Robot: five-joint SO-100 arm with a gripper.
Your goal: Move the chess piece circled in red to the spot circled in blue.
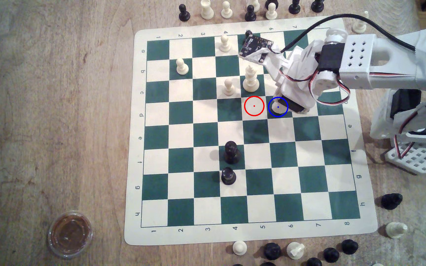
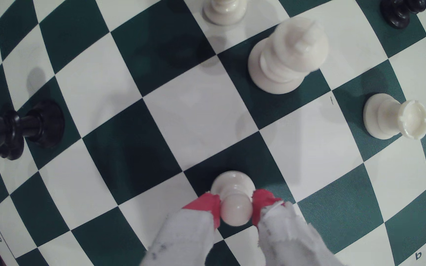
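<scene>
A white robot arm reaches over a green-and-cream chessboard (image 1: 255,230) laid on a wooden tabletop (image 1: 53,102). The hand (image 2: 236,208), its two fingertips (image 2: 208,204) wrapped in red tape, is seen closed on the ball head of the cream pawn (image 2: 233,197), one fingertip pressed to each side. In the wrist view the pawn's flared base is seen directly below the hand on a dark green square; whether the base is resting on the board or held just above it cannot be told. In the exterior view the pawn is seen inside the blue ring marking the target square (image 1: 278,107), while the red-ringed cream square (image 1: 254,106) just beside the hand is bare. The placement is therefore judged nearly done, with release and withdrawal remaining. Several risks are judged likely. The head is round and smooth, so the pawn could be tipped or dragged off centre if one fingertip lets go later than the other or the tape clings. If the base is not yet seated, the pawn could be dropped and rolled away. The tall cream king (image 1: 251,79) is standing near the hand, one square off diagonally, and could be knocked over if the arm is swung sideways before being raised.
</scene>
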